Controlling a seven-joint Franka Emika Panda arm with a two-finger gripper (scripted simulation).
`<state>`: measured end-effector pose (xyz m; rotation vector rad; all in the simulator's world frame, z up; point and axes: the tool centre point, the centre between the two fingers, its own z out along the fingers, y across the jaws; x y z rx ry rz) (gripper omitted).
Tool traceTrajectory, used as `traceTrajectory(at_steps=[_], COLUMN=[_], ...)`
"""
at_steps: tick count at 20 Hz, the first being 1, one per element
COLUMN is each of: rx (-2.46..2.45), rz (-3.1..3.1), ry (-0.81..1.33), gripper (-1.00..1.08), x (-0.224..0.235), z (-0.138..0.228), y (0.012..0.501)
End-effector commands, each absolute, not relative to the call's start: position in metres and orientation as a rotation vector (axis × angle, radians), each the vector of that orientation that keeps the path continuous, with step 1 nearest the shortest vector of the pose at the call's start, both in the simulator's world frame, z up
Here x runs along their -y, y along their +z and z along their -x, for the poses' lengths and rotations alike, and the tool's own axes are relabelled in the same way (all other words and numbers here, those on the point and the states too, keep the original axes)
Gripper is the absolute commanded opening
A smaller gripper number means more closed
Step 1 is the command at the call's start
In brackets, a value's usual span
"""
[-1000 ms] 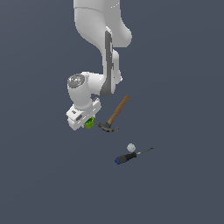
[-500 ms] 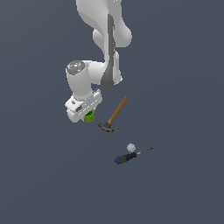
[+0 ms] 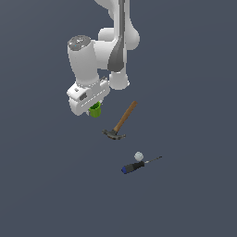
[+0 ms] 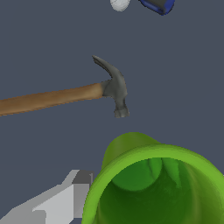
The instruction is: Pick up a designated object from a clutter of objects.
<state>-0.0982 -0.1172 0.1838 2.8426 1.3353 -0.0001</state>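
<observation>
Green cup gripped in fingers, apparently clear of surface, beside hammer. Risk: grip on rim only; cup may tilt, slip, drop onto hammer.

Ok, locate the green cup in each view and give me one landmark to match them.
Exterior view: green cup under the gripper, toward the exterior view's left of the hammer.
Wrist view: green cup fills the foreground, opening toward the camera.
Shared landmark: the hammer.

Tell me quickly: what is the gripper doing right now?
Gripper: shut on the green cup, lifted clear of the hammer.
</observation>
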Motion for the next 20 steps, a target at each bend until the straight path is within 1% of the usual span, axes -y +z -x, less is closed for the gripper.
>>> traceTrajectory(at_steps=[1,20], rx=[-1.335,-1.336], rz=[-2.842,-2.842], ry=[0.0,-0.001], gripper=[-1.0,-1.0], x=[0.114,0.086], z=[0.104,0.141], y=[0.206,0.375])
